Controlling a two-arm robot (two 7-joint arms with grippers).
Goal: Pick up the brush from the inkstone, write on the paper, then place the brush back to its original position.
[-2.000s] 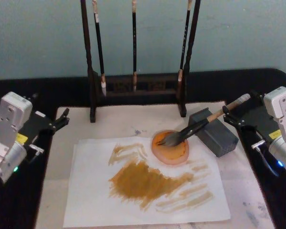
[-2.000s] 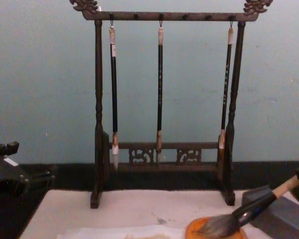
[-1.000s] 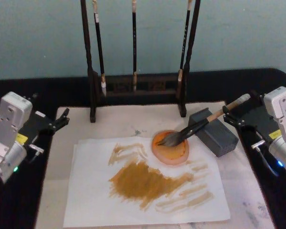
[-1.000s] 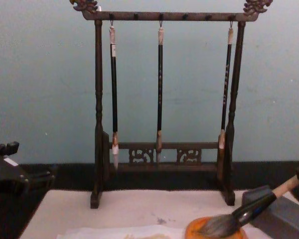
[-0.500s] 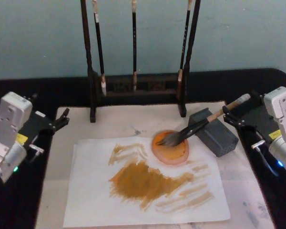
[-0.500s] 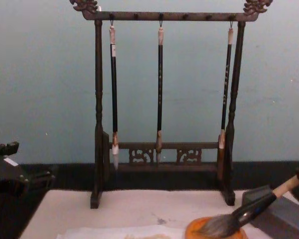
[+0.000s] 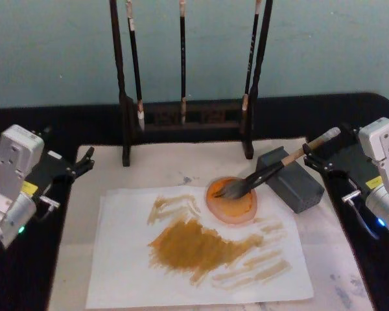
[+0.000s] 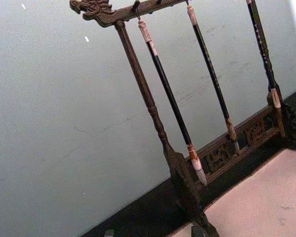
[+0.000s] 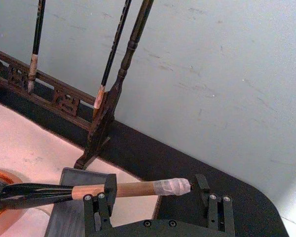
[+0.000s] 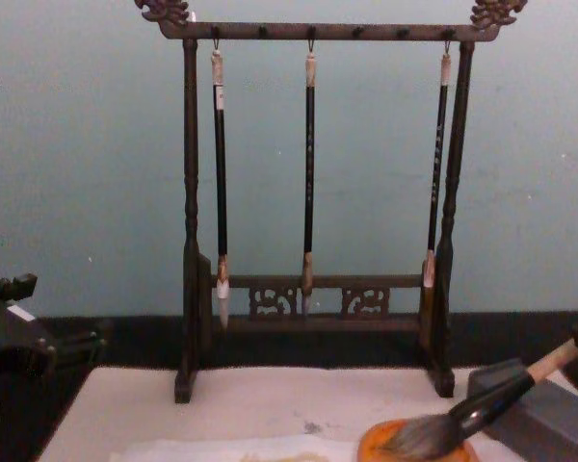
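Brush lies with its tuft in the inkstone and its handle propped on a grey block, near the desk's right edge. A grab so near the pale tip could, I judge, roll the handle off the block and spatter the paper. Right claw gapes wide beside that tip, holding nothing. Left claw, also open, idles at the left edge.
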